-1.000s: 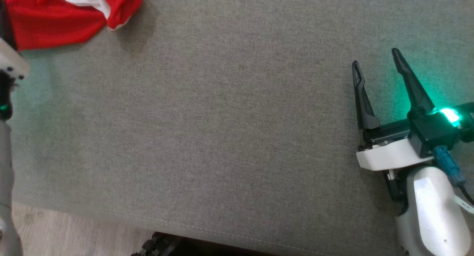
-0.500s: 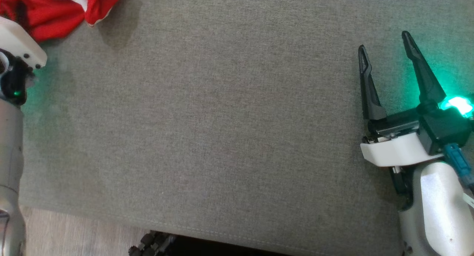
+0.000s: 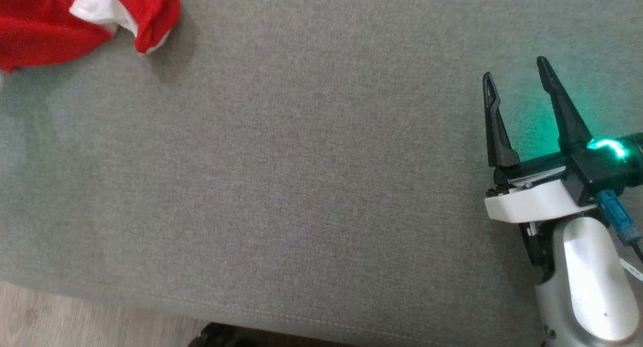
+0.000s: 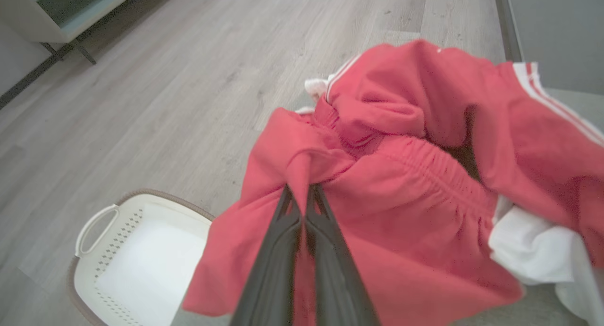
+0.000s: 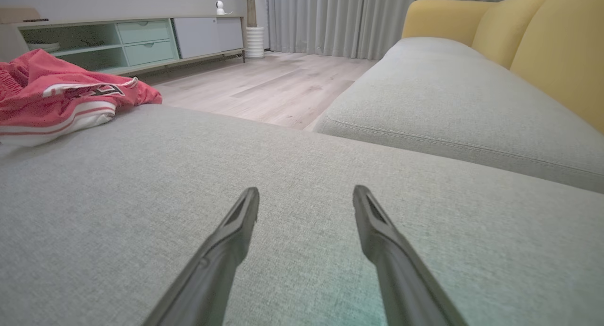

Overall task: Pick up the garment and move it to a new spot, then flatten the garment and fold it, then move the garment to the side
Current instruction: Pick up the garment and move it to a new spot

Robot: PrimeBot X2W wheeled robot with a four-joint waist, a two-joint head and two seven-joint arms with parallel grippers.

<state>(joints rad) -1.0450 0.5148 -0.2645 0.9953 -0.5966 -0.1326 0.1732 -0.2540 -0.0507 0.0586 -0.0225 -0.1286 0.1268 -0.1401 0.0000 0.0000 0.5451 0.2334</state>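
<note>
1. The left claw (image 4: 301, 194) was clamped on a fold of the red garment (image 4: 401, 198).
2. The right claw (image 3: 514, 71) stood apart and empty, with the garment well to its left.
3. The garment's dark print was too blurred to read.

left pincer (image 4: 300, 190) clamped, right pincer (image 3: 514, 68) spread

Garment (image 3: 40, 35) far left on cushion (image 3: 301, 186), right claw (image 3: 514, 68) at right, basket (image 4: 122, 250) on floor (image 4: 141, 104)
</note>
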